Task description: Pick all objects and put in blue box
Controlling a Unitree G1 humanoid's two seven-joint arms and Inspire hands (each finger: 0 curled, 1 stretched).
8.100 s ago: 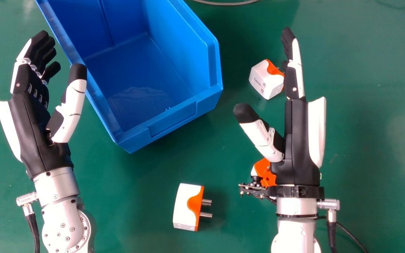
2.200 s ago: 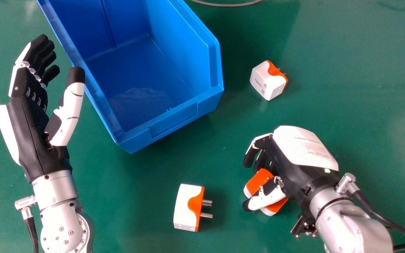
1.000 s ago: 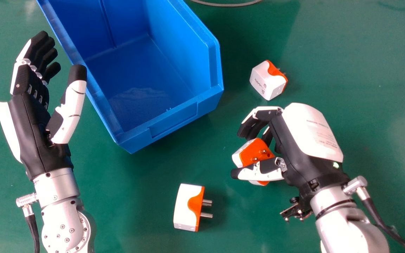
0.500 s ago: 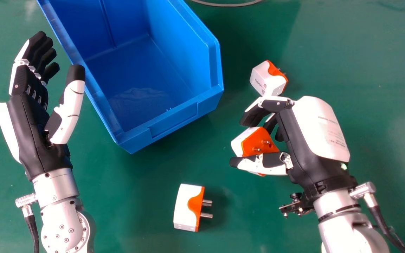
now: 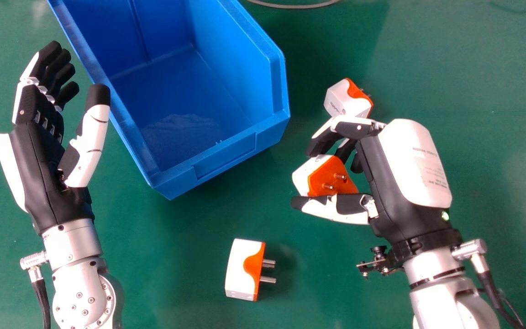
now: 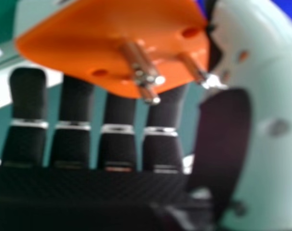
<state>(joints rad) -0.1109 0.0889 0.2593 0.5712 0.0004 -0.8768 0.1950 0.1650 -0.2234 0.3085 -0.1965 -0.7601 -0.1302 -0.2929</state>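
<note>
My right hand (image 5: 407,171) has a white-and-orange plug adapter (image 5: 320,177) pinched between fingers and thumb, outside the blue bin (image 5: 226,157).
My fingers are partly curled, tips against the adapter's far side, while my thumb lies nearly straight along its near side; the adapter fills the gap between them. Its orange face is turned up toward my head, metal pins standing out from it, and the white casing shows at the left. I have it to the right of the bin's near corner. My left hand (image 5: 39,155) is relaxed and open by the bin's left side. A second adapter (image 5: 345,98) lies just beyond my right knuckles, and a third adapter (image 5: 242,272) lies nearer me, pins pointing right.
</note>
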